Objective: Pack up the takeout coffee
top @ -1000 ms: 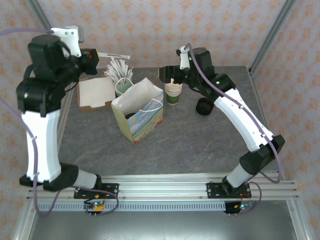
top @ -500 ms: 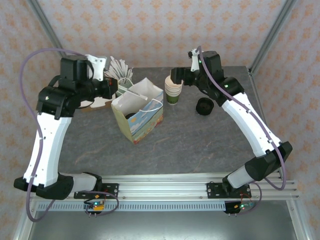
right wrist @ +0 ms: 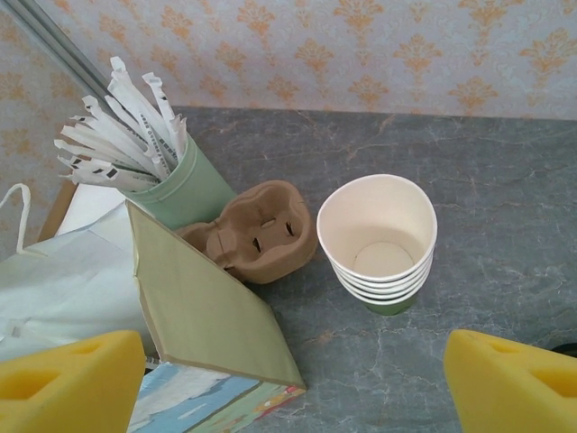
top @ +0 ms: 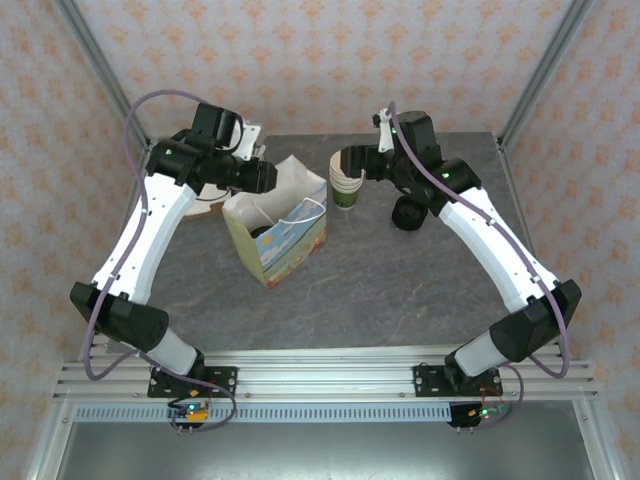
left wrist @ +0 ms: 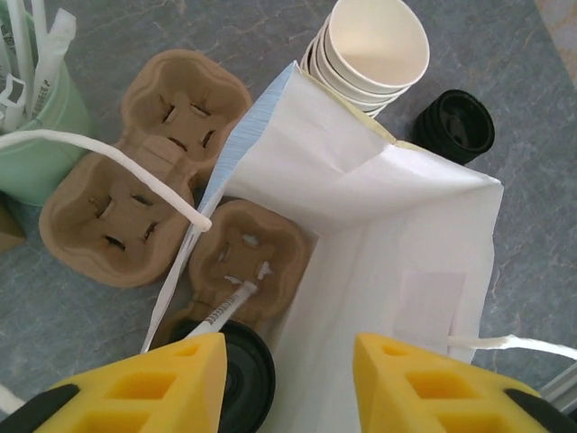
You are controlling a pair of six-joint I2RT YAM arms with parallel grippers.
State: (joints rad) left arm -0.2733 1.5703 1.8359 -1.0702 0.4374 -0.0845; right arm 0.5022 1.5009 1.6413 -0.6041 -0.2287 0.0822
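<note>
The takeout coffee [left wrist: 242,377] sits deep inside the paper gift bag [left wrist: 388,234]; in the left wrist view I see just its round black lid, seated in a brown pulp carrier [left wrist: 248,262] with a wrapped straw [left wrist: 224,307] lying across it. From above, the lid is a dark patch [top: 262,232] in the bag's mouth [top: 275,225]. My left gripper [left wrist: 288,388] hangs open just above the bag's opening [top: 260,178], holding nothing. My right gripper [right wrist: 293,388] is open and empty, hovering near the stack of lidless cups [right wrist: 379,239], right of the bag [right wrist: 207,307].
A lidless cup stack [top: 347,185] stands right of the bag, and a pile of black lids [top: 408,213] lies further right. Spare pulp carriers [left wrist: 135,171] and a green cup of wrapped straws [right wrist: 185,185] sit behind the bag. The bag's white cord handles [left wrist: 108,162] stick out.
My left arm has swung in from the far left and lowered, so its gripper now sits over the bag's mouth. The right gripper drew back and now hovers by the cup stack.
</note>
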